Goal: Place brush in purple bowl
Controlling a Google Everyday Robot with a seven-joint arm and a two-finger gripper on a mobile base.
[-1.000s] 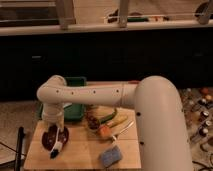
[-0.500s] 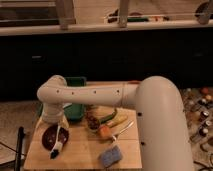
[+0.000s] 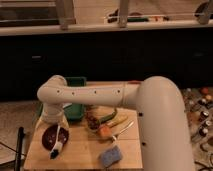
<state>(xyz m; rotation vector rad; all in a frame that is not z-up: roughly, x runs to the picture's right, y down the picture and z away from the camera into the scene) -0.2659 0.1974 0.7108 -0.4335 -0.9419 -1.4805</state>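
Note:
The purple bowl [image 3: 48, 138] sits at the front left of the wooden table [image 3: 82, 152]. The brush [image 3: 58, 141] lies tilted across the bowl's right side. Its white handle is over the bowl and its dark bristle head [image 3: 54, 152] hangs past the front rim, low over the table. My gripper [image 3: 54, 122] hangs from the white arm [image 3: 90, 94] just above the bowl's back edge, close to the top end of the handle. I cannot tell whether it touches the brush.
A green tray [image 3: 76, 98] stands at the back left. A pile of food, with an orange piece [image 3: 104, 131] and a silvery utensil [image 3: 123, 131], lies mid-table. A grey-blue sponge [image 3: 111, 156] lies at the front. A black post [image 3: 19, 146] stands left of the table.
My gripper has stayed still above the bowl. The brush stays lying across the bowl's right side.

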